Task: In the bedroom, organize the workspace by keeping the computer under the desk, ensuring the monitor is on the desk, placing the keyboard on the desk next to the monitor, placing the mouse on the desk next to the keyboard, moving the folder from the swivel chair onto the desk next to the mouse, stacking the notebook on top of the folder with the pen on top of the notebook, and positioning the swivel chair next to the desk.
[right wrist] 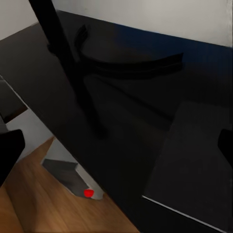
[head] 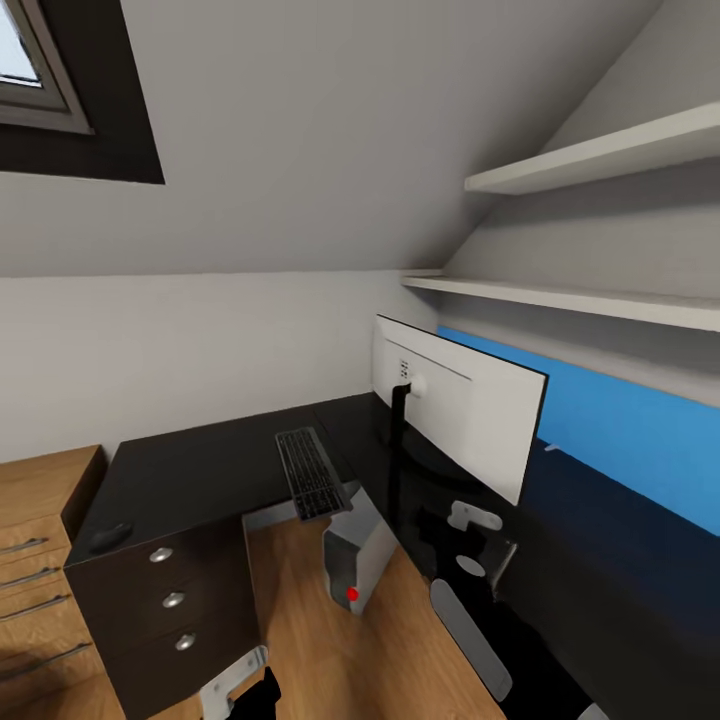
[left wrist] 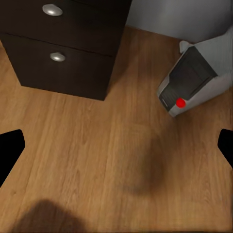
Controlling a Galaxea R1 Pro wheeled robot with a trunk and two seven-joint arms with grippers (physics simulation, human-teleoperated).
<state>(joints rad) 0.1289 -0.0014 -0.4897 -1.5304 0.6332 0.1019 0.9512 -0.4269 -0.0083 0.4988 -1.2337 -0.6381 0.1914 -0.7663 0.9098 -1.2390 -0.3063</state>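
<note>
The computer (head: 358, 560), a silver-grey tower with a dark front and red button, stood tilted on the floor at lower centre, tucked under the desk (head: 200, 470) edge. Above it the keyboard (head: 310, 472) overhung the black top beside the monitor (head: 460, 415). Both grippers (left wrist: 116, 145) (right wrist: 116, 150) were spread apart, holding nothing, probably between steps.

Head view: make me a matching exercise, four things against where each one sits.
Things:
1. keyboard
2. computer
3. monitor
4. mouse

Places:
A. on the floor under the desk
B. standing on the desk, white back showing
C. desk corner above the drawer unit
D. flat on the desk, reaching its front edge

Pairs: 1-D, 2-A, 3-B, 4-C
</note>
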